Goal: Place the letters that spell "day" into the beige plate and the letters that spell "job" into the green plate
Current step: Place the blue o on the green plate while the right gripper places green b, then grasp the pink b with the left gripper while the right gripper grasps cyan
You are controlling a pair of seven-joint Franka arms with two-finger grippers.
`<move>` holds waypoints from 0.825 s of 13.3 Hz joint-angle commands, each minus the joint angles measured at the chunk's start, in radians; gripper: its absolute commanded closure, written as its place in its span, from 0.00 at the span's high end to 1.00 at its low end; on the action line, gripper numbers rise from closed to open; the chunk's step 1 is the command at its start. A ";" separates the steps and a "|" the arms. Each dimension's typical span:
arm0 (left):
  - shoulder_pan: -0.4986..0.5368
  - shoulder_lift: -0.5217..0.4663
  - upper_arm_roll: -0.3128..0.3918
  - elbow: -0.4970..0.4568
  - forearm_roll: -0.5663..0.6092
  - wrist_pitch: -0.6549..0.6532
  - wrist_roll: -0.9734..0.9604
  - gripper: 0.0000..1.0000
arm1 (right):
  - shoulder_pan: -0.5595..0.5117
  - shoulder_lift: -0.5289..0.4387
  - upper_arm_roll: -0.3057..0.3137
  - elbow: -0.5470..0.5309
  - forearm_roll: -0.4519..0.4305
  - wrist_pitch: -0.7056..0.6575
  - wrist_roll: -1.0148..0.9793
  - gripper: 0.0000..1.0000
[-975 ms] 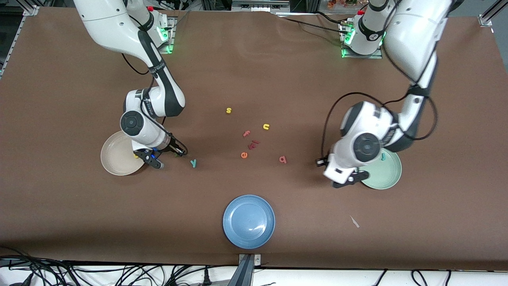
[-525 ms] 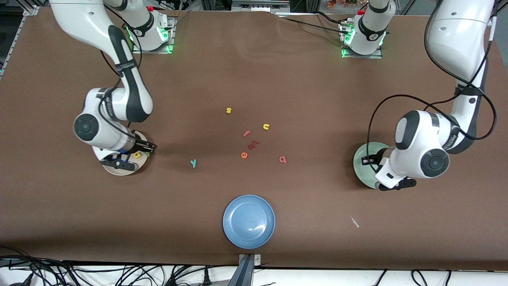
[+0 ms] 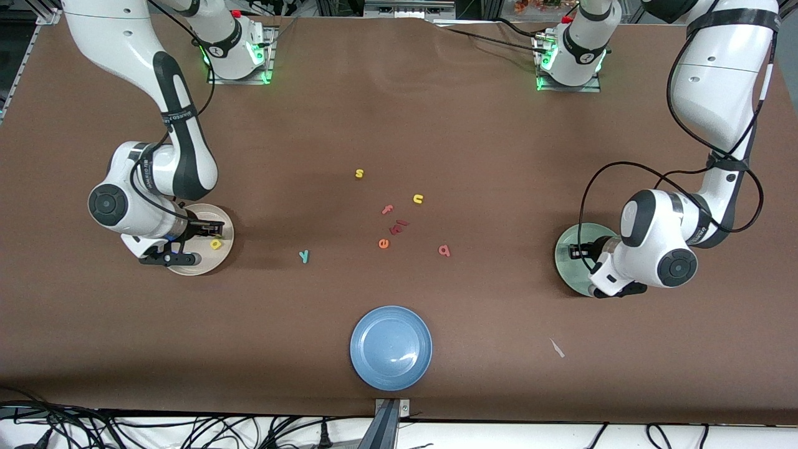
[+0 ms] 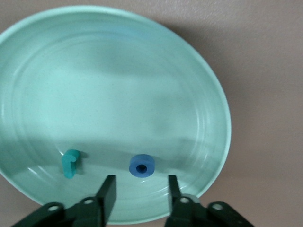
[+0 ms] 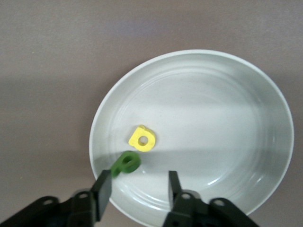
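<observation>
From the front camera the right end effector (image 3: pixel 187 240) hangs over the beige plate (image 3: pixel 225 249) at the right arm's end of the counter (image 3: pixel 399 125), and only the yellow d (image 3: pixel 216 244) shows in that plate. The right wrist view adds what the arm hides: the dark green a (image 5: pixel 126 161) lies in the plate too, just beside the d (image 5: pixel 142 138), and the end effector (image 5: pixel 137 189) stands partly open with nothing between its fingers. The left end effector (image 3: pixel 598 274) hangs over the green plate (image 3: pixel 564 249) at the left arm's end, and the front view shows no letters in there. The left wrist view shows the teal j (image 4: pixel 71 162) and the blue o (image 4: pixel 142 166) lying apart in the plate (image 4: pixel 113 71), with the end effector (image 4: pixel 139 191) partly open and empty. Out on the counter between the plates lie the teal y (image 3: pixel 303 255) and the red-pink b (image 3: pixel 444 251), among the yellow s (image 3: pixel 359 173), yellow u (image 3: pixel 418 199), pink f (image 3: pixel 387 209) and orange e (image 3: pixel 383 243). A blue plate (image 3: pixel 391 348) sits nearest the front camera.
</observation>
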 commanded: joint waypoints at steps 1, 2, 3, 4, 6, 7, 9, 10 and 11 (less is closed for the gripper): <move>-0.003 -0.054 -0.011 0.006 0.017 -0.007 -0.004 0.99 | 0.010 -0.013 0.008 0.078 0.004 -0.127 -0.007 1.00; -0.012 -0.080 -0.034 0.006 0.014 -0.009 -0.031 0.99 | 0.011 -0.011 0.008 0.104 0.004 -0.158 -0.010 1.00; -0.014 -0.095 -0.077 0.006 0.008 -0.009 -0.106 0.99 | 0.019 -0.011 0.010 0.122 0.007 -0.172 -0.004 1.00; -0.016 -0.098 -0.121 0.006 0.005 -0.009 -0.201 0.99 | 0.037 -0.010 0.008 0.130 0.015 -0.173 -0.001 1.00; -0.025 -0.089 -0.205 0.007 0.000 0.006 -0.344 0.99 | 0.063 -0.002 0.010 0.149 0.019 -0.170 0.056 1.00; -0.048 -0.077 -0.226 0.009 -0.001 0.037 -0.411 0.99 | 0.082 0.009 0.010 0.161 0.021 -0.163 0.090 1.00; -0.133 -0.043 -0.226 0.016 -0.003 0.184 -0.569 0.99 | 0.125 0.048 0.010 0.205 0.027 -0.158 0.143 1.00; -0.164 -0.019 -0.224 0.021 0.007 0.247 -0.646 0.99 | 0.146 0.077 0.010 0.239 0.048 -0.158 0.177 1.00; -0.198 0.006 -0.221 0.024 0.010 0.305 -0.697 0.97 | 0.160 0.105 0.010 0.267 0.076 -0.158 0.200 1.00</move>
